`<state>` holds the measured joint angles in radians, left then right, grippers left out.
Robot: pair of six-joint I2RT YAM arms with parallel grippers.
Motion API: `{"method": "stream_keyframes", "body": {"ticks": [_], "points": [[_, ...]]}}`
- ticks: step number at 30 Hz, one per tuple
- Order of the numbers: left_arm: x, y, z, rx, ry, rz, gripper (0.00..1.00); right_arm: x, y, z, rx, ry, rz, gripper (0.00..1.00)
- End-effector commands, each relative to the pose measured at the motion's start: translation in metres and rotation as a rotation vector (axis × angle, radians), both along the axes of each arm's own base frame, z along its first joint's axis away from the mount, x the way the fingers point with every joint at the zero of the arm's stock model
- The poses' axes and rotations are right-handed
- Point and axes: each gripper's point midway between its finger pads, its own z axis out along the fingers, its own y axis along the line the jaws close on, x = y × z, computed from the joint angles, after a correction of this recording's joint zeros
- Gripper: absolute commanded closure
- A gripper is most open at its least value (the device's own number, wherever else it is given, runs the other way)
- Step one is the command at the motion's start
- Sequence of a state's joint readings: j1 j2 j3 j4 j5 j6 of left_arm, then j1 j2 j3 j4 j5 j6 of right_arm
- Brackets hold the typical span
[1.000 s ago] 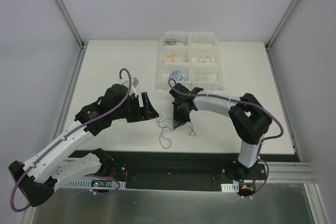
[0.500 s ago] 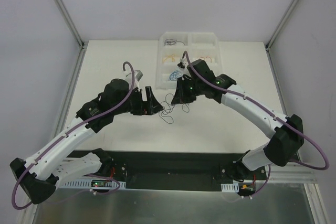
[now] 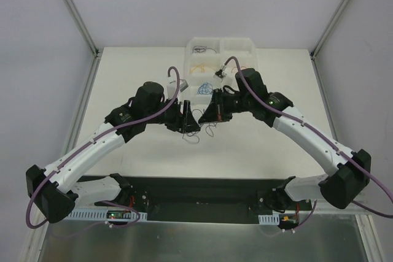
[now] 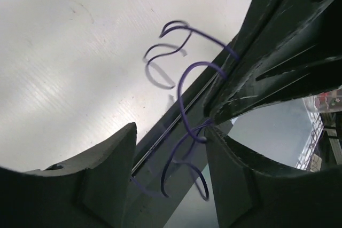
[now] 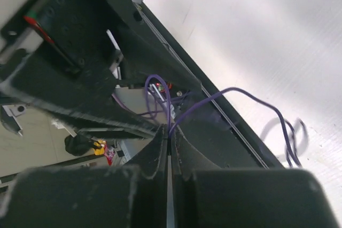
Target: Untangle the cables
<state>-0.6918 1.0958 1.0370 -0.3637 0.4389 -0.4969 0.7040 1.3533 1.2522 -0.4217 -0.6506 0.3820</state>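
Note:
A thin dark purple cable (image 3: 198, 132) hangs in curly loops high above the table between my two grippers. My right gripper (image 3: 209, 115) is shut on it; in the right wrist view the strands (image 5: 240, 93) come out of the closed fingertips (image 5: 160, 137). My left gripper (image 3: 188, 118) is open and faces the right one closely. In the left wrist view the cable's loops (image 4: 181, 94) hang between its spread jaws without being pinched. Blue (image 3: 202, 89), orange (image 3: 199, 65) and red (image 3: 241, 70) cables lie in separate tray compartments.
A clear plastic compartment tray (image 3: 256, 72) stands at the back of the white table, just behind both grippers. Metal frame posts (image 3: 80, 23) rise at the table's back corners. The black base rail (image 3: 196, 197) runs along the near edge.
My right gripper has lifted the purple cable off the table. My left gripper has moved right and closer, so the cable now hangs between its jaws.

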Motion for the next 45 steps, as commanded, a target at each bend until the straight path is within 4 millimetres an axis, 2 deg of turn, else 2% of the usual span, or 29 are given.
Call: {"method": "stream_keyframes", "body": {"ticks": [1,2,6,9,10,11,12,15,18,21,26,31,34,35,38,41,42,45], "points": [[-0.004,-0.006,0.008,-0.039,-0.006,-0.063,0.55,-0.01,-0.001,0.035,0.136,-0.026,0.024,1.0],[-0.003,-0.009,0.009,-0.045,-0.005,-0.068,0.62,-0.011,-0.001,0.037,0.141,-0.024,0.03,1.0],[0.008,-0.015,0.022,-0.058,-0.048,-0.062,0.99,-0.012,-0.009,0.037,0.111,-0.043,0.005,0.97],[0.021,-0.017,0.029,-0.063,-0.094,-0.018,1.0,-0.007,-0.027,0.032,0.021,-0.068,-0.058,0.76],[0.026,-0.018,0.032,-0.069,-0.115,-0.005,1.0,-0.006,-0.032,0.031,-0.004,-0.079,-0.072,0.61],[0.032,-0.018,0.035,-0.072,-0.136,0.014,1.0,-0.006,-0.038,0.031,-0.029,-0.086,-0.094,0.53],[0.039,-0.018,0.039,-0.077,-0.159,0.037,1.0,-0.006,-0.045,0.032,-0.053,-0.095,-0.115,0.41],[0.064,-0.016,0.05,-0.088,-0.212,0.115,1.0,-0.008,-0.064,0.042,-0.088,-0.149,-0.163,0.27],[0.095,-0.014,0.06,-0.116,-0.238,0.184,1.0,-0.01,-0.09,0.052,-0.137,-0.21,-0.249,0.21],[0.133,-0.011,0.073,-0.164,-0.25,0.262,1.0,-0.012,-0.121,0.052,-0.205,-0.234,-0.353,0.18],[0.206,-0.008,0.1,-0.304,-0.288,0.336,1.0,-0.013,-0.171,0.048,-0.302,-0.271,-0.504,0.15],[0.281,-0.013,0.12,-0.4,-0.338,0.35,1.0,-0.012,-0.221,0.044,-0.491,-0.305,-0.601,0.13],[0.328,-0.012,0.119,-0.484,-0.296,0.395,1.0,-0.01,-0.245,0.047,-0.578,-0.325,-0.658,0.11],[0.347,-0.012,0.106,-0.507,-0.258,0.413,1.0,-0.01,-0.25,0.049,-0.592,-0.333,-0.672,0.11],[0.386,-0.011,0.098,-0.607,-0.191,0.46,1.0,-0.006,-0.264,0.053,-0.634,-0.354,-0.707,0.1],[0.418,-0.017,0.079,-0.673,-0.128,0.489,1.0,-0.004,-0.279,0.058,-0.676,-0.366,-0.756,0.1],[0.425,-0.021,0.081,-0.695,-0.123,0.487,1.0,-0.003,-0.282,0.059,-0.682,-0.371,-0.771,0.09],[0.448,-0.027,0.064,-0.729,-0.084,0.512,1.0,0.0,-0.292,0.062,-0.7,-0.371,-0.808,0.09]]}}
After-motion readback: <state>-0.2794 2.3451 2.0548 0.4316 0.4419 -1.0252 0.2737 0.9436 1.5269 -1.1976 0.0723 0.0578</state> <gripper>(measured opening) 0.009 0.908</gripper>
